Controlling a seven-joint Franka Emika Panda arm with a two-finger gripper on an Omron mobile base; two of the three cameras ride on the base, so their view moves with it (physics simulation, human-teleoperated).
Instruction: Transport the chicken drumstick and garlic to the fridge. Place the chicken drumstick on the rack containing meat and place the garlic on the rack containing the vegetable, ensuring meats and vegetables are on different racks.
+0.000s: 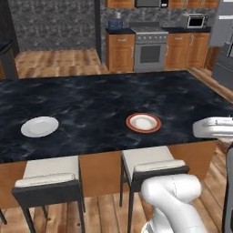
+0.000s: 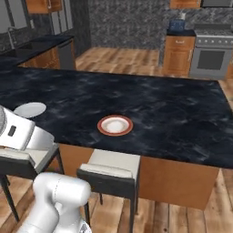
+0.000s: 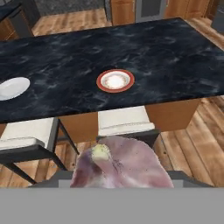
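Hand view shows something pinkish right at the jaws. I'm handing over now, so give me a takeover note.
Jaws: closed around the garlic, held up off the floor on the stool side of the island counter.
Fridge: likely the tall grey unit at the far right, across the room.
On the counter: a white plate and a red-rimmed dish, neither holding food.
Done: garlic picked up.
Left: drive to the fridge and set the garlic on the vegetable rack. I cannot tell the chicken drumstick's status, so check it.
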